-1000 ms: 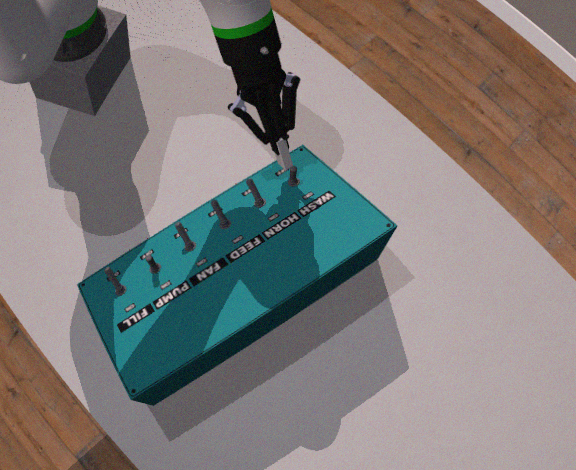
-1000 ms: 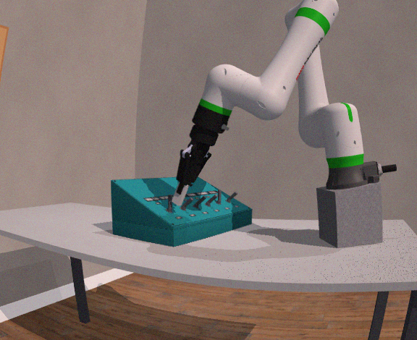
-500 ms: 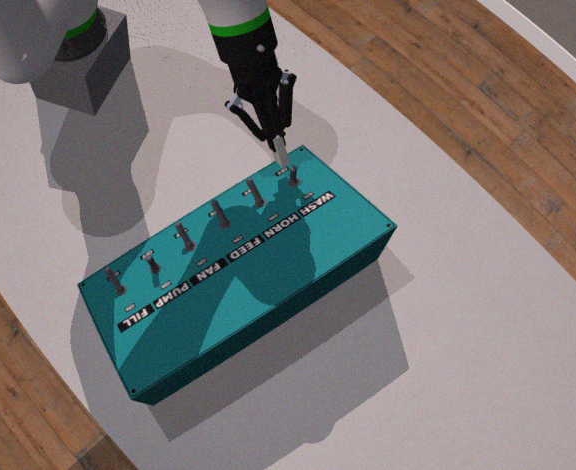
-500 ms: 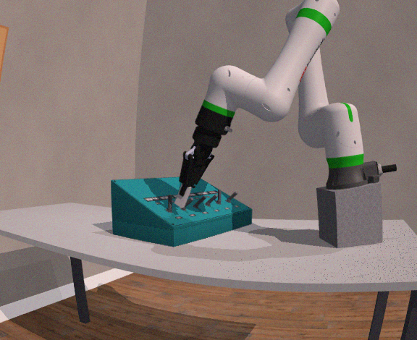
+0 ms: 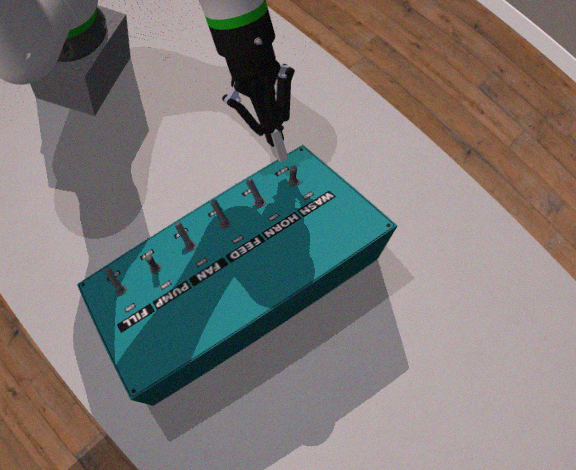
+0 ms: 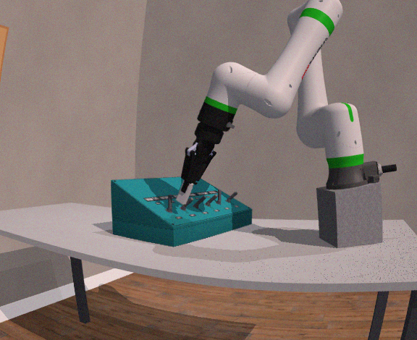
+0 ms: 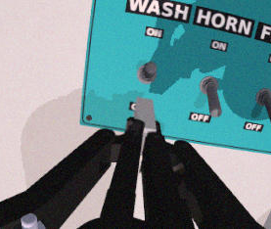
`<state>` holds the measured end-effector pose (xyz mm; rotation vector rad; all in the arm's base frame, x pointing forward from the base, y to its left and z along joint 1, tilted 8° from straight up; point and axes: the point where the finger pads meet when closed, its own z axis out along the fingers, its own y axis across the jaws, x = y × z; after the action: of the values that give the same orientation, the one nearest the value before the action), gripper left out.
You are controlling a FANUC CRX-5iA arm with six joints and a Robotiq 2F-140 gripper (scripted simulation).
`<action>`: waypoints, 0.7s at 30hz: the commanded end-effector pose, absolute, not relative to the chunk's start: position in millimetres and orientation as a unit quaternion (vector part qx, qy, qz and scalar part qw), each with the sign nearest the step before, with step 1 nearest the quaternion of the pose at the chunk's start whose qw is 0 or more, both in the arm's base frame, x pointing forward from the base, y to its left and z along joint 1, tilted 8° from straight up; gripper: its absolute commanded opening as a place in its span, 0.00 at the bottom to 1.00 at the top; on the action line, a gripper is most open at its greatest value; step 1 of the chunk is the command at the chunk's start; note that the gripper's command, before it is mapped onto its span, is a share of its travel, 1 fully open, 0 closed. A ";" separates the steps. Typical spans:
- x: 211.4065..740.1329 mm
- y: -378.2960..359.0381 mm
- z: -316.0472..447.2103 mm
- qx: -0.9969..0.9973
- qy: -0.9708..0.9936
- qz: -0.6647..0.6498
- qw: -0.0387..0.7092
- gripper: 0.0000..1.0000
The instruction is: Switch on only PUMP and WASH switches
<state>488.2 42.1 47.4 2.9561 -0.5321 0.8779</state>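
Note:
The teal console (image 5: 258,298) (image 6: 142,219) (image 7: 113,40) has a row of six toggle levers labelled FILL, PUMP, FAN, FEED, HORN and WASH. My gripper (image 5: 279,146) (image 6: 184,194) (image 7: 142,111) is shut and empty. Its tips sit over the OFF mark, just behind the WASH lever (image 5: 292,176) (image 6: 169,203) (image 7: 147,71). That lever stands about upright, between its ON and OFF marks. The PUMP lever (image 5: 152,263) (image 6: 218,196) also looks more upright than its neighbours. The HORN lever (image 5: 255,193) (image 7: 211,95) and the FEED lever (image 5: 220,214) (image 7: 270,107) lean toward OFF.
The console stands on a grey table (image 5: 480,328) (image 6: 311,263) with a curved edge. The arm's grey pedestal (image 5: 91,65) (image 6: 350,215) stands behind the console. The FAN lever (image 5: 184,237) and the FILL lever (image 5: 115,281) lean toward the back.

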 end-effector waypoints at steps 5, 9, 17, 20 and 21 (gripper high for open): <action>474.3 44.8 70.3 0.945 -0.170 0.280 0.006 0.00; 460.0 47.7 93.1 0.945 -0.170 0.280 0.006 0.00; 441.5 51.5 122.8 0.945 -0.170 0.280 0.006 0.00; 440.8 51.6 123.9 0.945 -0.170 0.280 0.006 0.00; 440.4 51.7 124.5 0.945 -0.170 0.280 0.006 0.00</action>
<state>441.3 51.3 122.7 2.9566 -0.5322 0.8745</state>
